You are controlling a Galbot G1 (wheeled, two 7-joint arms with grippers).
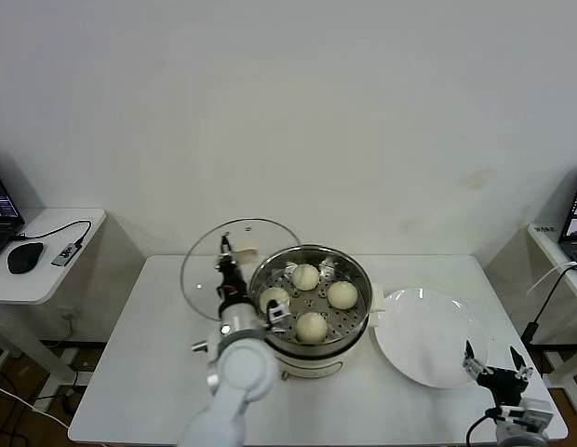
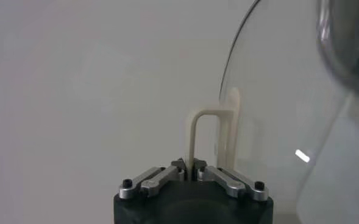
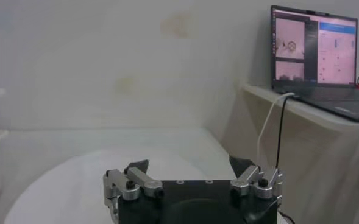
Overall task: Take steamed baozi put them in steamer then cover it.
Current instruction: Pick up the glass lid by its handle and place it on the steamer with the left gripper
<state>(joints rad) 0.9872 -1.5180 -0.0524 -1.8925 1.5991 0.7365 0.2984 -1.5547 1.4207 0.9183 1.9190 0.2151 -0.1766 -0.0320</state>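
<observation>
The steel steamer sits on its cream pot base mid-table. Several cream-white baozi lie in the basket, among them one at the back and one on the right. My left gripper is shut on the cream handle of the clear glass cover. It holds the cover roughly level in the air just left of the steamer. The cover's glass shows in the left wrist view. My right gripper is open and empty at the near right table corner; it also shows in the right wrist view.
A flat white plate lies right of the steamer, under my right gripper's side. A side desk with a mouse stands at the left. A laptop sits on a shelf at the right.
</observation>
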